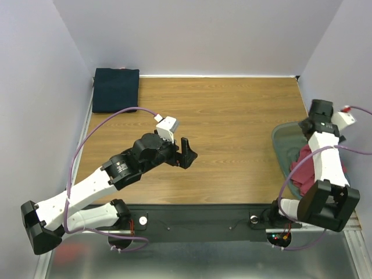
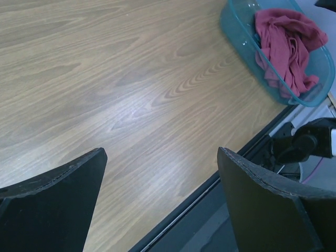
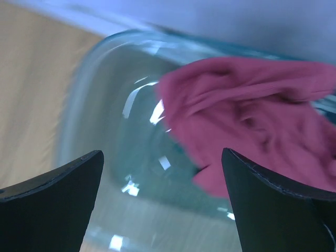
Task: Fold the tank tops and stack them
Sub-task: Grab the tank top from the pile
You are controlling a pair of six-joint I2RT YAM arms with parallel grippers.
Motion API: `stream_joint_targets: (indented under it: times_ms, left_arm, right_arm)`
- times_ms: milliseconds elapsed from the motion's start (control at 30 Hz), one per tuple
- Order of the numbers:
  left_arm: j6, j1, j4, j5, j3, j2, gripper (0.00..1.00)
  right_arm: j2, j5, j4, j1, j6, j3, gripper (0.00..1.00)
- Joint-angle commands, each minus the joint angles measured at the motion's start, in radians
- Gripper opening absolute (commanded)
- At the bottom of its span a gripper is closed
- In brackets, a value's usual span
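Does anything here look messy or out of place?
Only the rose-red tank top: it lies crumpled in a heap inside the blue-green tub at the right edge of the table, while the navy tank top sits neatly folded flat in the far left corner. Nothing looks spilled or damaged.

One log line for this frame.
left pincer: open, over table | right pincer: open, over tub | red top: crumpled in tub | navy top: folded, far-left corner
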Motion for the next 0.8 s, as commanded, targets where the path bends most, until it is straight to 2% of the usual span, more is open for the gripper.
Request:
stream_joint_targets:
  times_ms: [0, 100, 367, 767]
  left_arm:
    - [0.041, -0.004, -0.01, 0.041, 0.048, -0.011, 0.99]
    - [0.046, -0.004, -0.021, 0.04, 0.042, -0.017, 0.99]
    - [0.047, -0.004, -0.025, 0.031, 0.016, -0.06, 0.99]
    - [0.034, -0.004, -0.021, 0.001, -0.028, -0.082, 0.99]
  right_arm:
    - [0.037, -0.046, -0.028, -0.14, -0.015, -0.038, 1.0]
    - [0.066, -0.006, -0.016, -0.165, 0.017, -0.087, 1.0]
    - [0.113, -0.017, 0.04, -0.182, 0.123, -0.182, 1.0]
    - [0.109, -0.018, 0.164, -0.184, 0.16, -0.334, 0.97]
